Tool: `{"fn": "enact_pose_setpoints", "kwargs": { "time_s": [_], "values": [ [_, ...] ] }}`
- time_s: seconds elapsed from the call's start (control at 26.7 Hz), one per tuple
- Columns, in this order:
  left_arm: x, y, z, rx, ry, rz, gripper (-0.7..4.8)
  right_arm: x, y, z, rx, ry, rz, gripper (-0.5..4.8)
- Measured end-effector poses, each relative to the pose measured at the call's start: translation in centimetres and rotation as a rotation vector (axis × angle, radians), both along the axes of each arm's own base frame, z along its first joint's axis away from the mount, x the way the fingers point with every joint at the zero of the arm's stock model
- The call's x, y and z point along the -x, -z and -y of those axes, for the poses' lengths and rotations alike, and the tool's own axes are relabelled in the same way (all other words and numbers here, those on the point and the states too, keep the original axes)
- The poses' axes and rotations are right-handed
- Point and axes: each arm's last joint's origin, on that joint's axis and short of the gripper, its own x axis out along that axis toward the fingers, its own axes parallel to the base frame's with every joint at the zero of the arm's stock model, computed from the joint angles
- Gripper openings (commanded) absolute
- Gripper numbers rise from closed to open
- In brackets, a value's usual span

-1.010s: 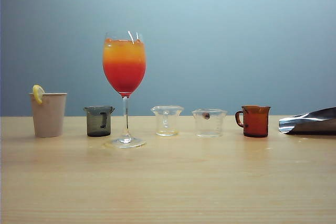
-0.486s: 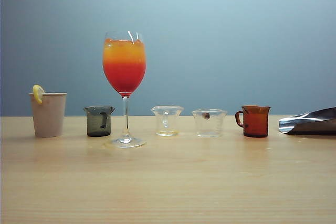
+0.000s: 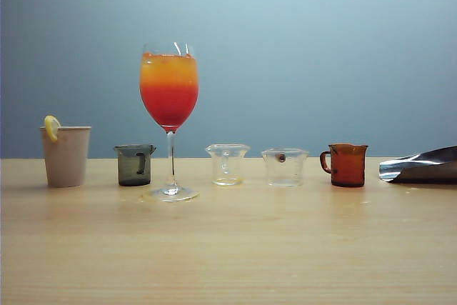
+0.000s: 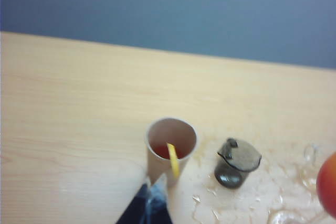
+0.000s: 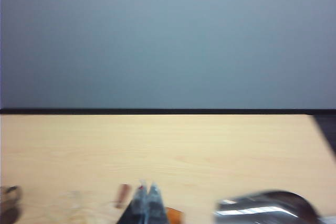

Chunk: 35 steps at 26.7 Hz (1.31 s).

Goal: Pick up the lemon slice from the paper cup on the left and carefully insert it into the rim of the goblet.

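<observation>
The lemon slice (image 3: 51, 127) is perched on the rim of the beige paper cup (image 3: 66, 156) at the far left of the table. In the left wrist view the lemon slice (image 4: 173, 160) stands edge-on over the paper cup (image 4: 169, 145), just beyond my left gripper (image 4: 155, 184), which is shut and empty. The goblet (image 3: 169, 98) with its orange-over-red drink stands right of the cup; a bit of the goblet's (image 4: 328, 182) bowl shows in the left wrist view. My right gripper (image 5: 147, 188) is shut and empty above the right part of the table. Neither gripper shows in the exterior view.
A dark grey-green jug (image 3: 135, 164) stands between cup and goblet. Two clear jugs (image 3: 227, 163) (image 3: 284, 167), an amber mug (image 3: 347, 164) and a shiny metal scoop (image 3: 421, 166) follow to the right. Spilled droplets (image 4: 252, 198) lie on the wood around the dark jug (image 4: 236, 162).
</observation>
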Motion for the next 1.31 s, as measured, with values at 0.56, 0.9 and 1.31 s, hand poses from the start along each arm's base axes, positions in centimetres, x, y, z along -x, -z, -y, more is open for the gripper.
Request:
{"fn": "enact_pose_setpoints", "kwargs": {
  "time_s": [0.56,0.9,1.31],
  "values": [
    [-8.3,4.7,1.3,-0.109,0.141,-0.224,-0.06,-5.9,-1.7,-13.0,0.11,-0.504,-0.207,-0.04],
    [-11.1,7.1,1.3,-0.115,0.144,-0.237,0.02,-5.5,-0.9,-17.1,0.145,-0.648,-0.239,-0.04],
    [-12.4,8.4,1.4,-0.108,0.169,-0.22,4.37,-5.9,-0.4,-17.5,0.172,-0.648,-0.241,-0.04]
  ]
}}
